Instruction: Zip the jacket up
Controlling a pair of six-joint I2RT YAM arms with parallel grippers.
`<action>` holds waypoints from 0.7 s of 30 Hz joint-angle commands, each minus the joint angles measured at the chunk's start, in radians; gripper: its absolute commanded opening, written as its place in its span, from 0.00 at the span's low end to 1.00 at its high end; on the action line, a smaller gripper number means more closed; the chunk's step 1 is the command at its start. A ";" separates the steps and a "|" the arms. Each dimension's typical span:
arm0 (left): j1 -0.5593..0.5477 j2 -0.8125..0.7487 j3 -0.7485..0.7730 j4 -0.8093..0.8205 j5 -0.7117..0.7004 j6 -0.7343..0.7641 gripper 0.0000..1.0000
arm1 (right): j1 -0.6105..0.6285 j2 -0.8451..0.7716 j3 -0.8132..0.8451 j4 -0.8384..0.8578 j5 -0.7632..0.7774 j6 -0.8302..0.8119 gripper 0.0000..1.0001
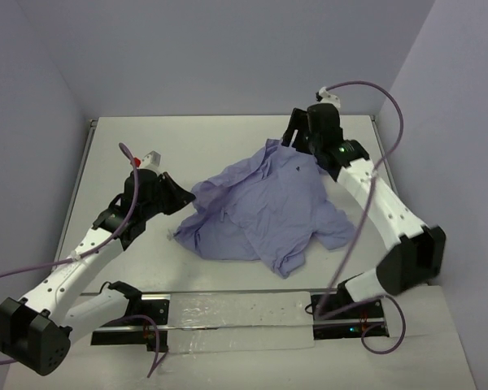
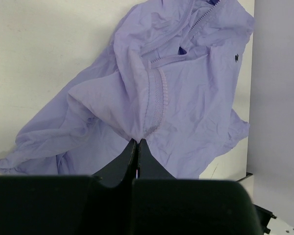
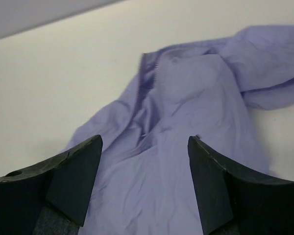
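The white tabletop (image 1: pixel 146 138) carries only the jacket (image 1: pixel 260 211), which lies in a crumpled heap near the middle, a little toward the right arm's side. It is not spread flat. The sleeves and front panels are folded over each other, so the 2 zipper sides are not lined up.

I judge the fabric to be thin, light and very soft. It will wrinkle and slide on the smooth surface rather than hold a shape, and a pull at 1 point will drag the whole heap.

The right end effector (image 3: pixel 143 142) hangs over the far edge of the jacket with its fingers wide apart and nothing between them. The left end effector (image 2: pixel 136 143) is closed tight at the near-left edge, and the folds run into its tips, so it seems to pinch a thin bit of cloth.

The ribbed zipper edge is thicker and looks like the better place to hold. The zipper teeth (image 2: pixel 201 17) lie curled along it, and I cannot find the slider.
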 commanded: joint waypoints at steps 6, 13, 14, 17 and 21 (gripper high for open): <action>0.005 -0.045 0.026 0.006 -0.044 0.007 0.00 | 0.325 -0.208 -0.367 0.046 0.052 -0.001 0.77; 0.007 -0.038 0.019 0.003 -0.065 -0.002 0.00 | 0.459 -0.090 -0.422 0.105 0.039 0.108 0.79; 0.007 -0.038 0.015 0.010 -0.061 -0.006 0.00 | 0.465 -0.069 -0.416 0.121 0.034 0.119 0.79; 0.007 -0.043 0.011 0.017 -0.058 -0.012 0.00 | 0.475 0.009 -0.384 0.132 0.061 0.141 0.79; 0.007 -0.062 0.013 0.007 -0.057 -0.006 0.00 | 0.477 0.110 -0.372 0.156 0.129 0.179 0.63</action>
